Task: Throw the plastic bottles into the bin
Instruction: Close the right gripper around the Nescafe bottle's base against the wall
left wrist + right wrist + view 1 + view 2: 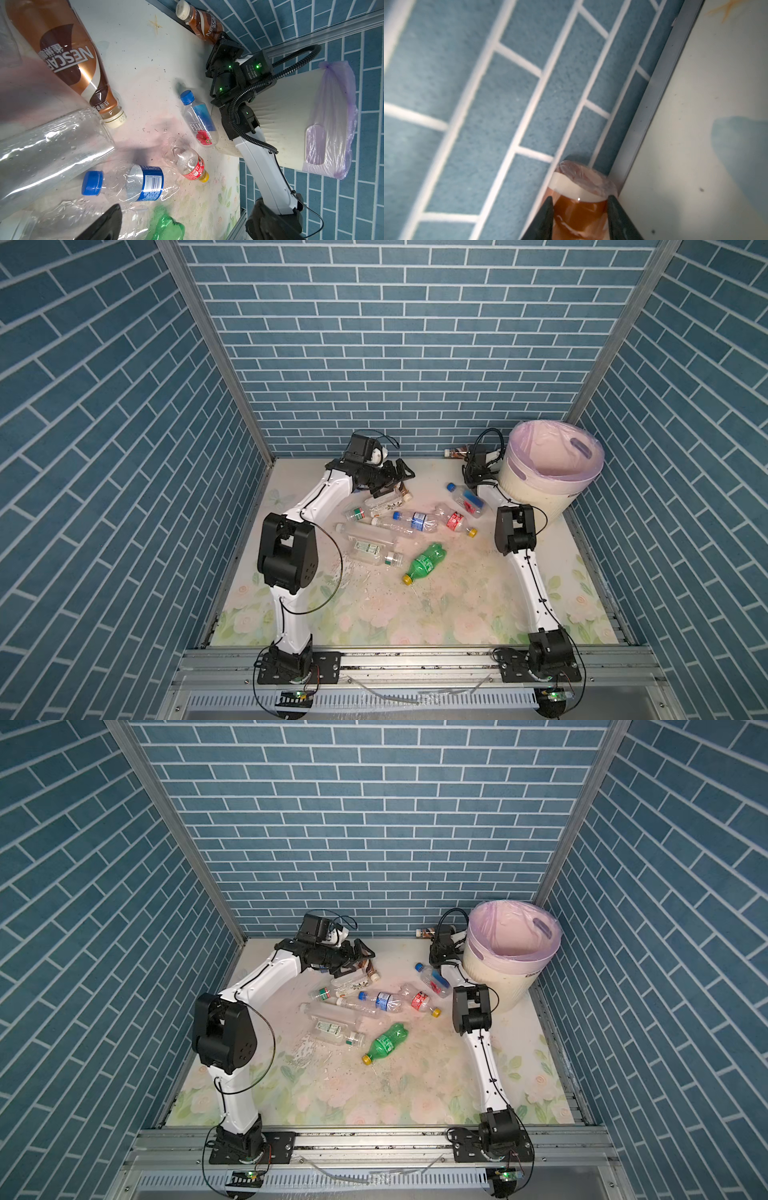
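Little of the task is done, by the look of it. The bin (536, 497) stands in the far right corner of the table (457, 605), and in both top views its pink liner shows no bottle inside.

The right gripper (580, 207) is at the first step. Its jaws are still part open at the brown Nescafé bottle (202, 22) that lies along the back wall, just beside the bin. The bottle is not yet lifted.

The left gripper (397, 483) hangs with its jaws spread wide and empty over a second brown bottle (68, 62).

The other bottles all lie on the table, mostly clustered mid-table:
- the Fiji bottle (467, 499)
- the red-labelled bottle (457, 520)
- the blue-labelled bottle (415, 520)
- the green bottle (426, 562)
- several clear bottles (368, 536)

So every bottle has yet to go in.
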`<state>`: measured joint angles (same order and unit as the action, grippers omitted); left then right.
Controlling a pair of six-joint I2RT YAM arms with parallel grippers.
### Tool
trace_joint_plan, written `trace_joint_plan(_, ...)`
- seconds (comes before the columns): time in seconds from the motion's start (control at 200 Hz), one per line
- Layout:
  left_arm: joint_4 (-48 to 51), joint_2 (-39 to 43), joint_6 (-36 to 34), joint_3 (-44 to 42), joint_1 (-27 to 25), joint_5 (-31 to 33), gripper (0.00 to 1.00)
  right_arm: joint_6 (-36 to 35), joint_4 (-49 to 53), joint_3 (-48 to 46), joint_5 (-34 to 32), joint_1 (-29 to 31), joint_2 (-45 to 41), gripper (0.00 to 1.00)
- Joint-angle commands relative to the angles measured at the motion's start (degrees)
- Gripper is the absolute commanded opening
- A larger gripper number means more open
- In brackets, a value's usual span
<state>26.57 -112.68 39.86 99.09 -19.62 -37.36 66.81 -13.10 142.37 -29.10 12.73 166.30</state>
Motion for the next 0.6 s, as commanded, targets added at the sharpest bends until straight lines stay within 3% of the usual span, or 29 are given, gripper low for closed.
trace_joint_plan(0.0, 1.4, -0.7, -0.5, 1.3, 0.5, -0.1, 0.99, -1.4, -2.0, -4.0, 2.1, -0.2, -3.4, 0.52)
trace_joint_plan(0.28, 1.8, -0.9, -0.7, 1.3, 0.5, -0.1, 0.99, -0.9, -0.1, -6.4, 1.1, -0.3, -6.5, 0.75)
trace_joint_plan(0.595, 2.1, -1.3, -0.7, 1.5, 1.1, -0.4, 0.99, -4.8, -0.7, -6.1, 0.8, -1.6, -7.3, 0.92)
